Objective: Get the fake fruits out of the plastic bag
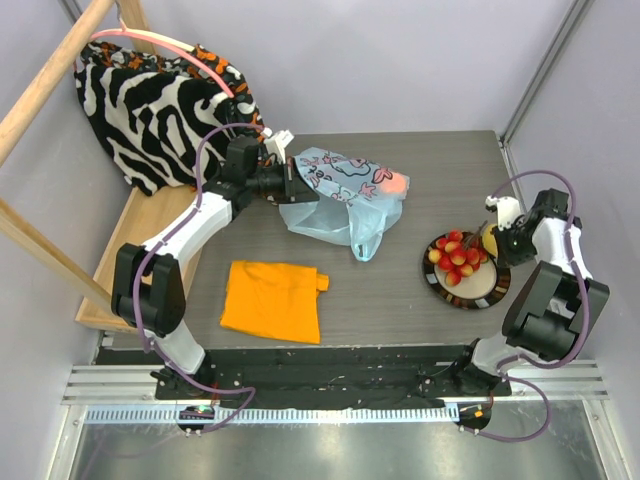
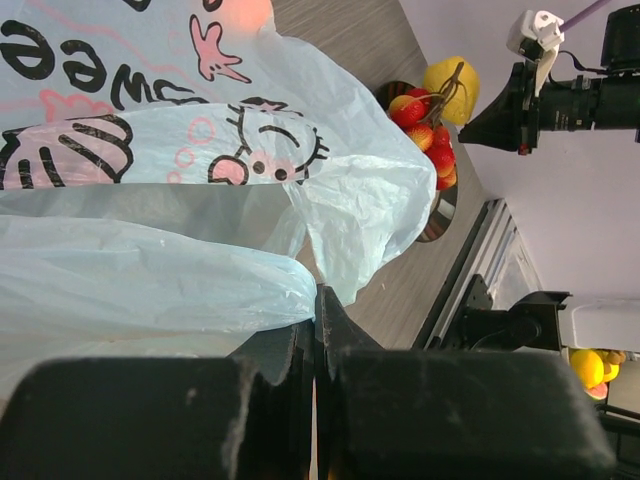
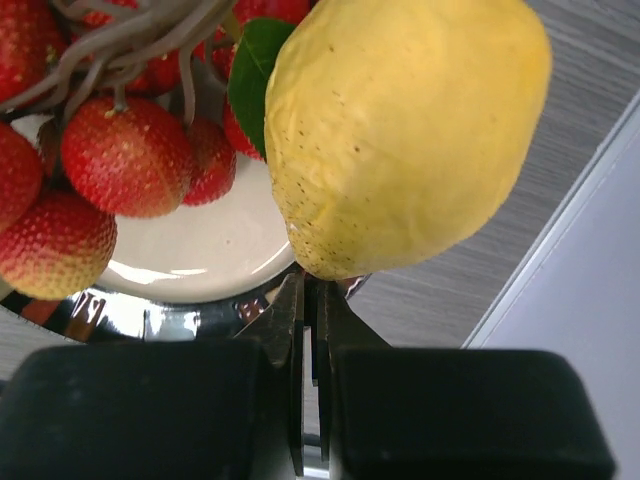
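The pale blue plastic bag (image 1: pixel 340 195) with a pink cartoon print lies at the table's middle back. A reddish-orange fruit (image 1: pixel 393 183) shows through its right end, and also in the left wrist view (image 2: pixel 245 12). My left gripper (image 1: pixel 290 182) is shut at the bag's left end, with thin plastic (image 2: pixel 200 200) pinched at its tips (image 2: pixel 318 300). A plate (image 1: pixel 470 292) on the right holds red strawberries (image 1: pixel 455 255) and a yellow lemon (image 1: pixel 490 238). My right gripper (image 1: pixel 505 238) is shut, its tips (image 3: pixel 312 290) pinching the edge of the lemon (image 3: pixel 400 140) beside the strawberries (image 3: pixel 120 150).
An orange folded cloth (image 1: pixel 272 300) lies at the front left. A zebra-striped cloth (image 1: pixel 160 110) hangs over a wooden frame (image 1: pixel 140 245) at the back left. Grey walls close in the table on three sides, and a black rail (image 1: pixel 330 365) runs along the front edge.
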Controlling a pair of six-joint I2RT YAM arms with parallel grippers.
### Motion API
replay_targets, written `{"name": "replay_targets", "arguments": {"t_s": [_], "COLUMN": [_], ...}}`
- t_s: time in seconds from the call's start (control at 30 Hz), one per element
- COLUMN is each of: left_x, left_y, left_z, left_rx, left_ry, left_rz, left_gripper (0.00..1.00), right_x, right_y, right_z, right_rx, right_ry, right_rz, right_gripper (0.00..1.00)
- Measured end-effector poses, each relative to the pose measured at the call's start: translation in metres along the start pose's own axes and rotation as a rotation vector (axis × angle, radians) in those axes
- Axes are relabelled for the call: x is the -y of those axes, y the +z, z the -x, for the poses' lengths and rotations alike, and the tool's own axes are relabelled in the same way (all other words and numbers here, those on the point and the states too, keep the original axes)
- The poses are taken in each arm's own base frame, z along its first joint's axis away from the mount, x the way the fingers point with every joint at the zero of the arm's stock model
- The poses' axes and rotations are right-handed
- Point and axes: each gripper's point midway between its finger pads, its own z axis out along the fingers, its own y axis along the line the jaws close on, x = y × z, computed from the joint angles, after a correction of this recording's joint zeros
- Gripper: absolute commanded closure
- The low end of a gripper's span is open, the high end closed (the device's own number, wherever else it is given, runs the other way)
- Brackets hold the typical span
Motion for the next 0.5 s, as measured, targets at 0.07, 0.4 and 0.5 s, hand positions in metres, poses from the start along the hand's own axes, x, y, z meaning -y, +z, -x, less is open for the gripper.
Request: {"name": "replay_targets", "arguments": {"t_s": [0.07, 0.4, 0.5], "left_x": [-0.002, -0.007, -0.007], "left_y": [0.000, -0.001, -0.001], "left_z": [-0.001, -0.007, -0.007], "left_rx": [-0.002, -0.024, -0.024], "left_ry": [0.006, 0.011, 0.011], "left_rz": [0.009, 0.028, 0.028], "left_gripper": [1.00, 1.00, 1.00], "right_x": [0.000, -0.011, -0.016], "right_y": [0.008, 0.027, 0.029], "right_z": [0.001, -0.020, -0.027], "right_rx": [-0.007, -0.067, -0.091], "right_ry": [-0.003, 0.019, 0.024], "right_rz": [0.004, 0.029, 0.040], "right_gripper": [0.96, 0.61, 0.47]}}
